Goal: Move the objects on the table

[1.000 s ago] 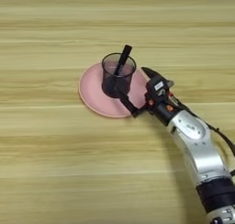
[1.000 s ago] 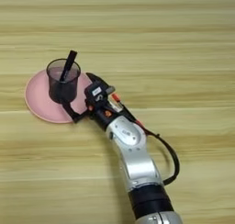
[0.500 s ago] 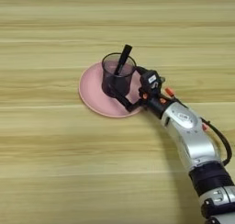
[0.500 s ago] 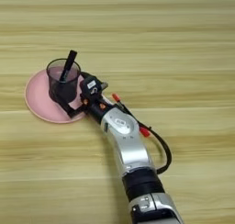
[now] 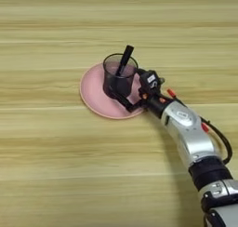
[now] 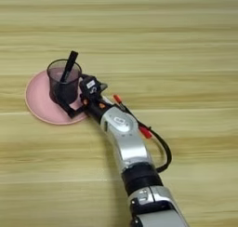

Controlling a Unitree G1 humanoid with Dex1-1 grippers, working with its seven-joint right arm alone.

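While the silver forearm [image 5: 188,133] is reaching in from the lower right corner and slanting up toward the middle of the counter [image 5: 56,175], a black cable with red fittings [image 6: 153,135] is looping along its outer side. At the end of the arm, the right gripper [image 5: 124,89] is sitting over the right part of the round pink plate [image 5: 93,93], its two black fingers [image 5: 122,100] spreading to either side of the lower wall of the black wire-mesh pen cup [image 5: 119,76]; one finger is lying low across the plate on the near side of the cup, the other is sitting by its right side, so the fingers are wide open around the cup. The cup is standing upright on the plate, somewhat right of its centre. Inside it, the black marker [image 6: 69,65] is leaning up and to the right, its tip poking above the rim. Beyond the plate, the light-wood counter is stretching away in lengthwise grain stripes.
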